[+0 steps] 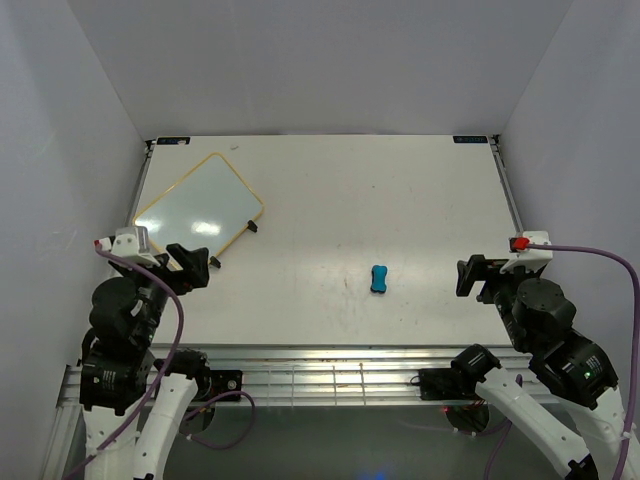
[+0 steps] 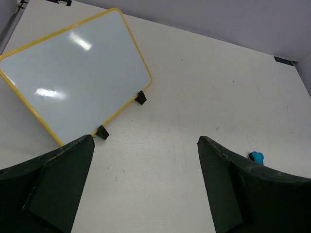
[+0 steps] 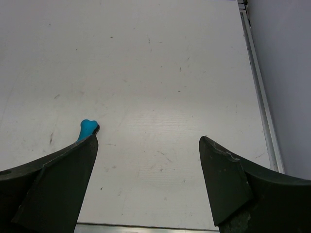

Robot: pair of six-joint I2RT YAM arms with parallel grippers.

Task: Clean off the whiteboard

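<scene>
The whiteboard with its yellow rim lies at the far left of the table on two small black feet; its face is blank. It also shows in the left wrist view. The blue eraser lies on the table right of centre; a tip of it shows in the left wrist view and in the right wrist view. My left gripper is open and empty near the board's near corner. My right gripper is open and empty to the right of the eraser.
The white tabletop has a metal rail along its right edge and an aluminium frame at the near edge. Grey walls close in on the left, right and back.
</scene>
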